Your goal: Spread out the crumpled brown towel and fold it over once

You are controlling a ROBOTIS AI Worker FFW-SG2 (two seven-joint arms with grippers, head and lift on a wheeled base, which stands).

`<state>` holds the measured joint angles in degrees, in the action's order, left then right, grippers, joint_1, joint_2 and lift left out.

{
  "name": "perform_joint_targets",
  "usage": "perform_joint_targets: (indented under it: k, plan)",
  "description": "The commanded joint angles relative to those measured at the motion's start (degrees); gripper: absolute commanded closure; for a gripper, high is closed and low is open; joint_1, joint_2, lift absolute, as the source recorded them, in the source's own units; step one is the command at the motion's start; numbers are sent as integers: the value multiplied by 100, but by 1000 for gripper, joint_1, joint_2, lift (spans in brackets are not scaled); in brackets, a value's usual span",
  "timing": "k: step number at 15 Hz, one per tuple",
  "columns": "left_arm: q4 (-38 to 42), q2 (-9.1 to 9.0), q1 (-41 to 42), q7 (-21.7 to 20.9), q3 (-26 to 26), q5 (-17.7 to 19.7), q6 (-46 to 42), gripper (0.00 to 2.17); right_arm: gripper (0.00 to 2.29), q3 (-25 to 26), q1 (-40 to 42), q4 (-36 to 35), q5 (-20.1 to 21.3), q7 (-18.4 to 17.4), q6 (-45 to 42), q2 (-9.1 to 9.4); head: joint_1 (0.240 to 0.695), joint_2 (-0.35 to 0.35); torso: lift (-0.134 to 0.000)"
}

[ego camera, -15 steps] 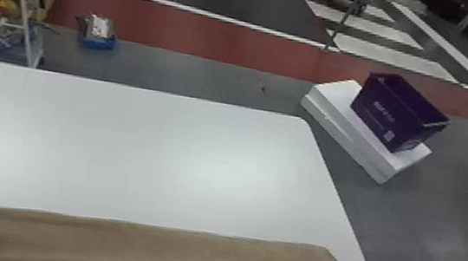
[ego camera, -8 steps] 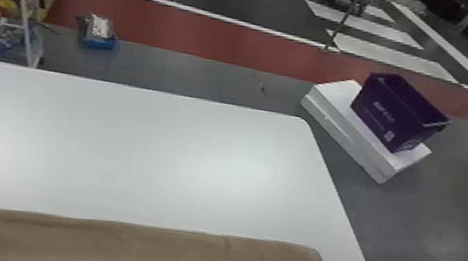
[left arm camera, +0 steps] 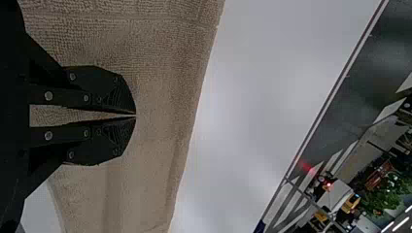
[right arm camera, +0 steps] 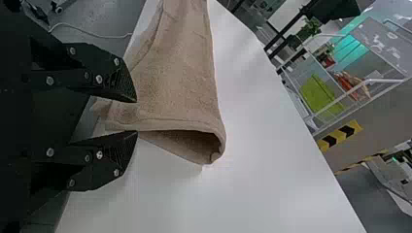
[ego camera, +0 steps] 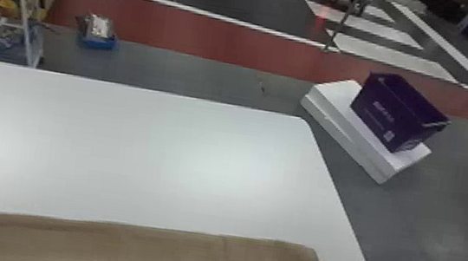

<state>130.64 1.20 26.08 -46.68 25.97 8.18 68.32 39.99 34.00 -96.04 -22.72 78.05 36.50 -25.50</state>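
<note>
Okay, the brown towel (ego camera: 119,252) runs along the head view's bottom edge, on the worktop (ego camera: 134,149). My left gripper (left arm camera: 136,115) has its jaws together against cloth; can't tell if any's pinched. My right gripper's (right arm camera: 137,116) jaws gape, empty. Light, floppy stuff, I'd say: nip both layers near a corner.

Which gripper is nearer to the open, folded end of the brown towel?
Right. The right gripper is open beside that end; the left gripper is over the towel, farther along.
</note>
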Motion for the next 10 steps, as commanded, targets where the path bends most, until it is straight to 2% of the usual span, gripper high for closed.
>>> perform_joint_targets:
  k: [1, 3, 6, 7, 10]
  plan:
    - [313, -41, 213, -26, 453, 439, 3, 296, 43, -9, -104, -11, -4, 28, -50, 54, 695, -350, -123]
    - [471, -111, 336, -184, 937, 808, -15, 225, 43, 0, -192, 15, -22, 28, -103, 54, 695, -320, -123]
    - [507, -135, 372, -342, 1446, 975, 3, 232, 46, 88, -297, 112, -75, 28, -120, 37, 695, -272, -123]
    - [498, -135, 380, -360, 1482, 949, 20, 299, 53, 79, -324, 112, -83, 28, -120, 28, 695, -261, -123]
    - [471, -135, 398, -307, 1446, 878, 178, 711, 60, -9, -455, 182, -31, 28, -120, 37, 695, -228, -123]
